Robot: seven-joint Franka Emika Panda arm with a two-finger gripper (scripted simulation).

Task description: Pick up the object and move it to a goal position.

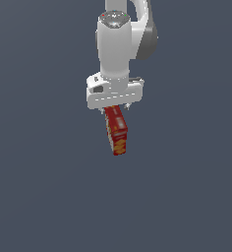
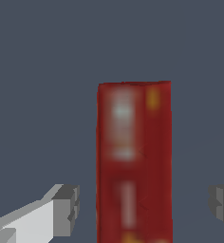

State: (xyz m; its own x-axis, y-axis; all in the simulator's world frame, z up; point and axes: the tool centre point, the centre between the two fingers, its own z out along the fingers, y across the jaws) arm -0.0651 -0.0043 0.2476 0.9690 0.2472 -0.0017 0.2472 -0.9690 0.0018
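A: Start with the biggest thing. What fills the exterior view?

B: The white arm (image 1: 119,44), coming down from the top edge, a grey joint on the exterior view's right of it. Behind it is only a flat, dark blue-grey ground (image 1: 39,197).

A: And under the arm?

B: The gripper (image 1: 116,107), a broad white block. The fingers barely show beneath it in that view.

A: Where is the carton relative to it?

B: The carton (image 1: 117,132) sits directly below the gripper, its upper end tucked up under the white block. It is narrower than the block and slightly tilted, lower end leaning toward the exterior view's right.

A: Is the gripper clamped on it?

B: The wrist view says otherwise. The carton (image 2: 134,161) stands between the two grey fingertips (image 2: 66,209), with a clear gap of background on each side. The jaws are spread wide and neither pad touches the carton there.

A: Any writing on it?

B: Nothing legible. In the wrist view the red face carries a blurred pale patch near its far end, a pale stripe lower down and a small orange spot. In the exterior view there are yellow-orange pictures near its lower end. No brand can be read.
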